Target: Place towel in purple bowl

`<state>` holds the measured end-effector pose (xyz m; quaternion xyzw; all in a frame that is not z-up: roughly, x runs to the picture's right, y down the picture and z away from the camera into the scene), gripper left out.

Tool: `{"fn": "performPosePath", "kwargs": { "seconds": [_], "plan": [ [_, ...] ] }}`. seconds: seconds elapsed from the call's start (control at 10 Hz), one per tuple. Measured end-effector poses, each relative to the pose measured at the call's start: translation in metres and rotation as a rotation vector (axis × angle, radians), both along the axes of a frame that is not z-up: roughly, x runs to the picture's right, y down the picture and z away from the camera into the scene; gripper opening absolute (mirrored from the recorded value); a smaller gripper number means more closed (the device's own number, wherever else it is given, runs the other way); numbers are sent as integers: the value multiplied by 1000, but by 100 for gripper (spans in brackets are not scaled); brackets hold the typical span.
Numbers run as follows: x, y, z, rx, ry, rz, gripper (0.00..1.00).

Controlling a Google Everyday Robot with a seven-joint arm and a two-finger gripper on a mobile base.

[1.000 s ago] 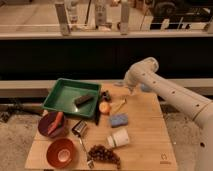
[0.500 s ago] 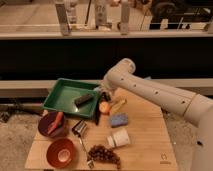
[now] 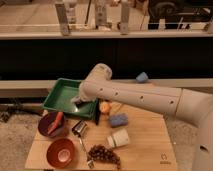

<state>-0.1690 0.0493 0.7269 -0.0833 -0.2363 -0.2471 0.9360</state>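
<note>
Arm: it reaches in from the right, high across the far side of the table (image 3: 147, 145), wrist turned down toward the left.
Gripper (image 3: 81, 102): over the near right part of the green tray (image 3: 59, 95), tucked under the wrist. I cannot tell whether it is spread or closed.
Towel (image 3: 75, 100): that looks like the pale scrap at the tip of the arm, over the tray and clear of the table. I'd judge it is being carried, though the hold itself is hidden.
Purple bowl (image 3: 43, 131): near left of the tray, with an orange stick-like thing already lying in it. No towel in it yet.
Why so high: I'd say the short hop to the bowl is made with height to spare, well clear of the tray wall.
Since half a second ago: the wrist has swung further left and nearer, off the table's middle and over the tray.
Unmoved: sponge (image 3: 118, 120), cup (image 3: 118, 139) and red bowl (image 3: 61, 152) sit as they did.
</note>
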Motion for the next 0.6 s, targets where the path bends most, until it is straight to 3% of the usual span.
{"fn": "performPosePath", "kwargs": {
  "seconds": [0.6],
  "plan": [
    [-156, 92, -86, -29, -225, -281, 0]
  ]
}}
